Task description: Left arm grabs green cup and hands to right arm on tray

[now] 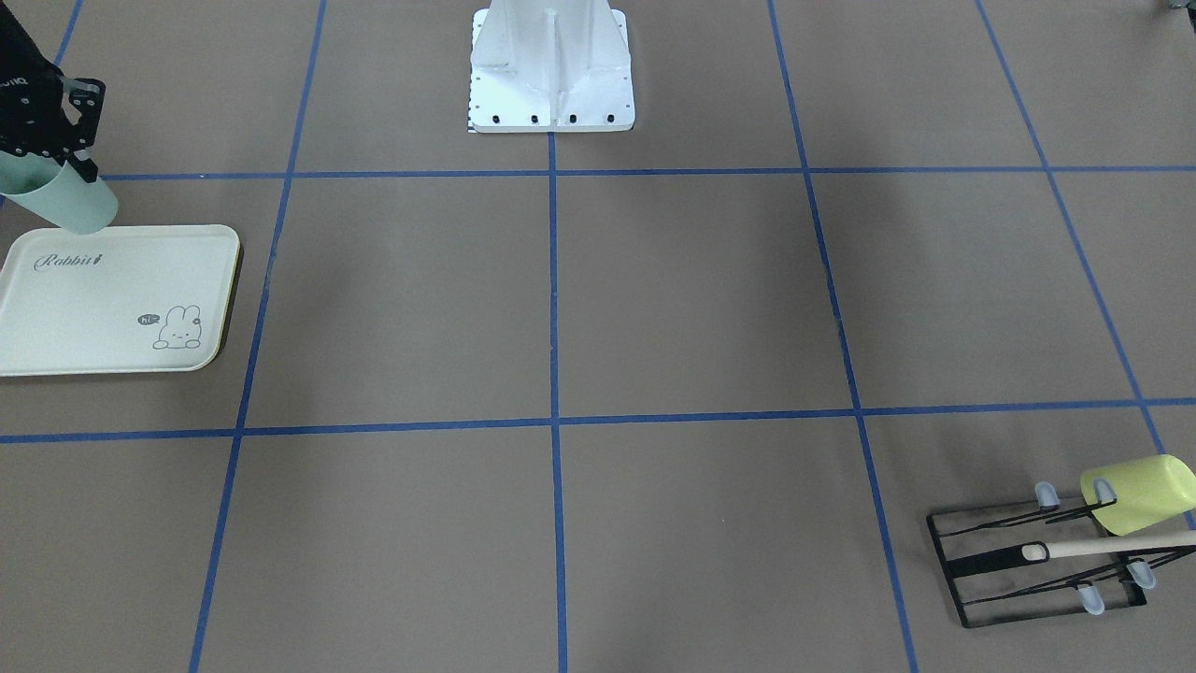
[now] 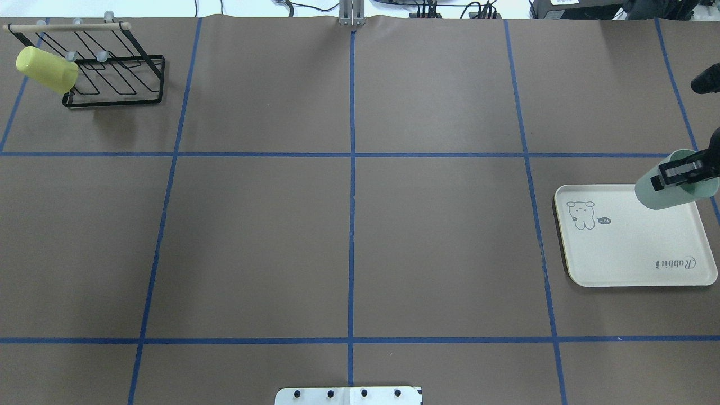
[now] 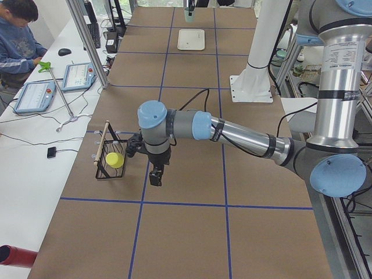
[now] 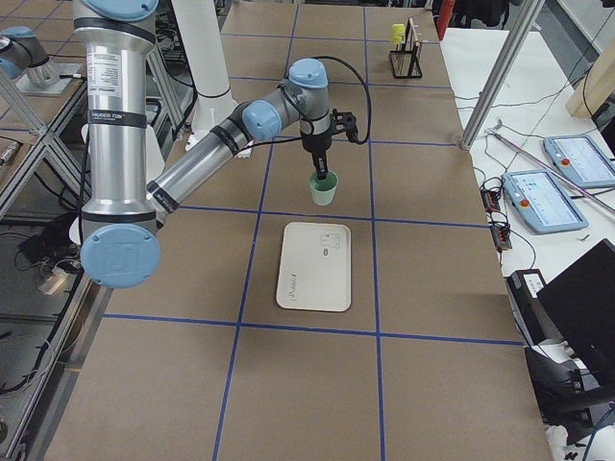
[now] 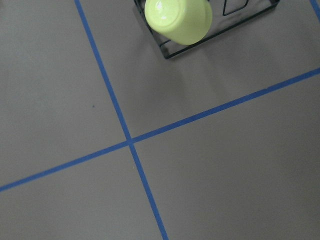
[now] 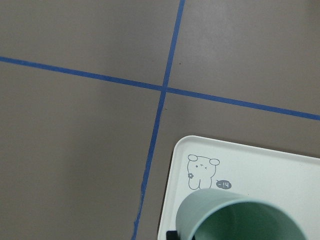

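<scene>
The green cup [image 2: 666,194] is upright, mouth up, in my right gripper [image 2: 672,175], which is shut on its rim wall. It hangs in the air by a corner of the cream tray [image 2: 635,247], with nothing on the tray. The front view shows the same cup [image 1: 67,201], gripper [image 1: 56,164] and tray [image 1: 112,299]. The right wrist view looks into the cup [image 6: 240,220] over the tray's bunny end [image 6: 260,165]. My left gripper [image 3: 155,174] hangs above the table beside the rack. I cannot tell whether it is open or shut.
A yellow-green cup [image 2: 48,69] sits on a black wire rack [image 2: 118,79] at the far left corner; it also shows in the left wrist view [image 5: 178,20]. The white robot base [image 1: 551,75] stands at the table's near middle edge. An operator sits at the side bench [image 3: 17,40].
</scene>
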Motion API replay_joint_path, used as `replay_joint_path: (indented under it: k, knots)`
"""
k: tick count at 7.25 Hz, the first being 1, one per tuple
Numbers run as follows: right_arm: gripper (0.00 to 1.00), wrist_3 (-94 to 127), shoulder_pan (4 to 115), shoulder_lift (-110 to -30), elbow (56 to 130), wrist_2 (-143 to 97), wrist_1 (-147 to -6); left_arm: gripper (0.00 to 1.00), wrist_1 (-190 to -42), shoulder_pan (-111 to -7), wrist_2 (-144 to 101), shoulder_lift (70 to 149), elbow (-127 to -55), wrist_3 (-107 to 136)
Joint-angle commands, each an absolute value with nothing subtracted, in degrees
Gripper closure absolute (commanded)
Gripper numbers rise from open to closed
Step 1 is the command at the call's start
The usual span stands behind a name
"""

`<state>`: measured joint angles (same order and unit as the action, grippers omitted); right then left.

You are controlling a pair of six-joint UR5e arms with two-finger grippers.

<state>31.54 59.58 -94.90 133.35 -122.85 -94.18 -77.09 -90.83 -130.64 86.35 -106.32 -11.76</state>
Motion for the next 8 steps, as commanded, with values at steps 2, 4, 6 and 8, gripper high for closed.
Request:
replay_joint_path:
  k: [2,4,6,8]
  knots:
    - [1.0,32.25,59.5,-103.62,130.02,-122.52,-84.21,0.0,-89.03,-91.85,-133.49,77.69,-106.78,-4.88]
    - [1.0,33.65,59.24,-103.8,120.2,-122.17,-73.38,0.0,-89.03,-91.67,-133.68,77.96,-106.79,-4.39]
    - [1.0,37.61,56.88,-103.1,111.74,-119.99,-61.03,0.0,-89.12,-91.67,-133.68,77.96,-106.44,-4.39]
    - [1.0,37.62,52.83,-101.79,108.82,-114.54,-61.0,0.0,-89.12,-91.67,-133.68,78.05,-106.26,-4.48]
